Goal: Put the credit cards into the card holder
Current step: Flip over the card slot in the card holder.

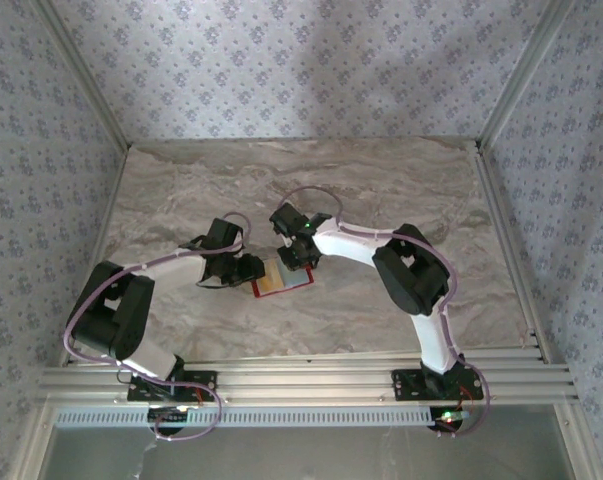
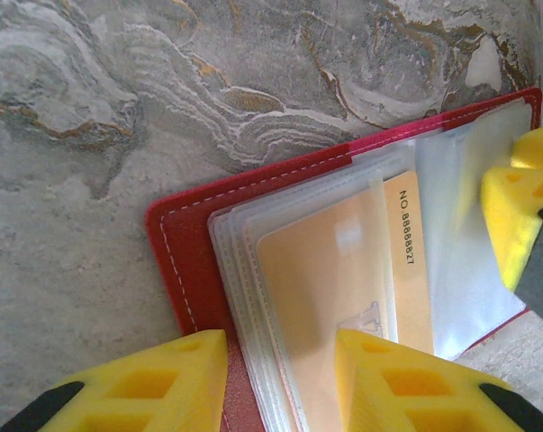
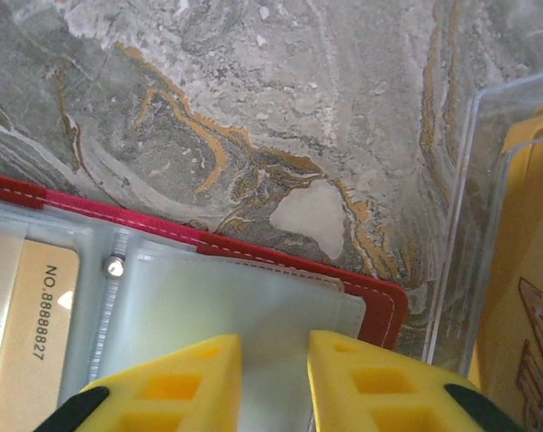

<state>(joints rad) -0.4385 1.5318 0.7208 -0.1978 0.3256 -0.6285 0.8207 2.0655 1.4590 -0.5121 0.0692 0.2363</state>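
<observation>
The right fingers (image 3: 163, 387) stand almost together over a clear leaf (image 3: 253, 315) of the card holder (image 3: 386, 315); whether they pinch it cannot be told. That thin, slick leaf could slip free or crumple and close the pocket mouth, and a tug could drag the holder across the tabletop (image 3: 253, 108). The left fingers (image 2: 406, 378) are apart, astride the holder's stitched red edge, one by the cover, the other over a credit card (image 2: 334, 270) lying inside a sleeve (image 2: 244, 270). Another tan card (image 3: 523, 306) shows behind clear plastic just beside the right fingers.

Marble-pattern table (image 1: 381, 185); red card holder (image 1: 281, 283) lying open, near centre.
</observation>
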